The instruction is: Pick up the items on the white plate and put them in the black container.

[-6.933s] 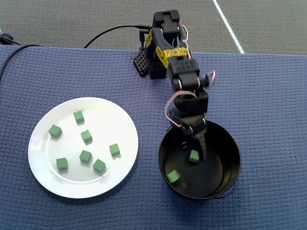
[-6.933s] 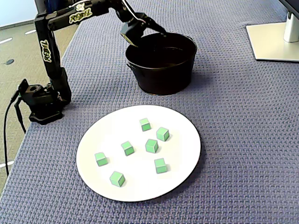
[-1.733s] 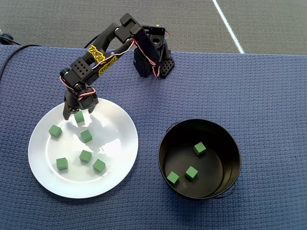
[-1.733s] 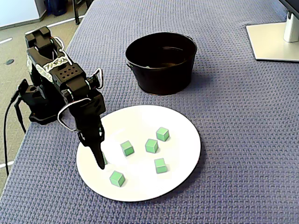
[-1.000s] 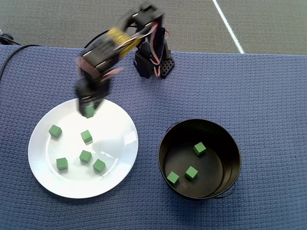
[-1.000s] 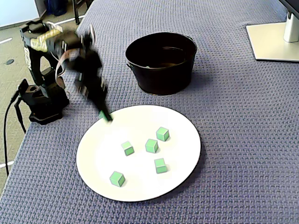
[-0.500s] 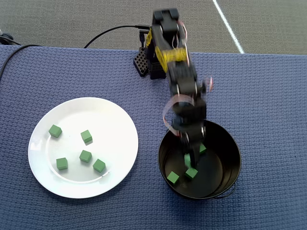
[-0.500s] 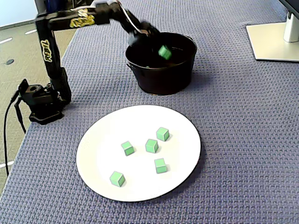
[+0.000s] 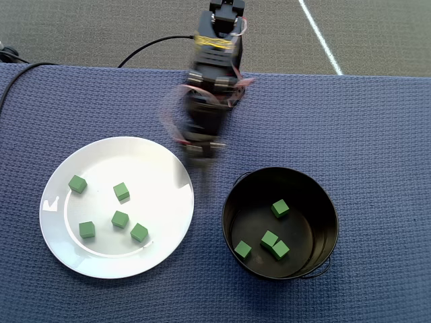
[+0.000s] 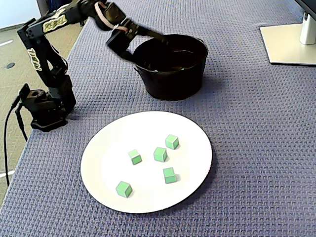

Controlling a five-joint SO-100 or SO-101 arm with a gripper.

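Hovering blurred between white plate and black container, pincer grip state unreadable.

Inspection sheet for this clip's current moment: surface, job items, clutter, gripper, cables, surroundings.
Surface: blue woven mat covering the table.
Job's things: white plate holds five green cubes; black container holds four cubes.
Clutter: nothing seen on the mat.
Gripper: gripper motion-blurred between plate and container; jaw state unreadable, no cube visible in it.
Cables: black cable runs to the arm base; another at the mat's left edge.
Surroundings: grey floor with a white line; monitor stand in the fixed view.
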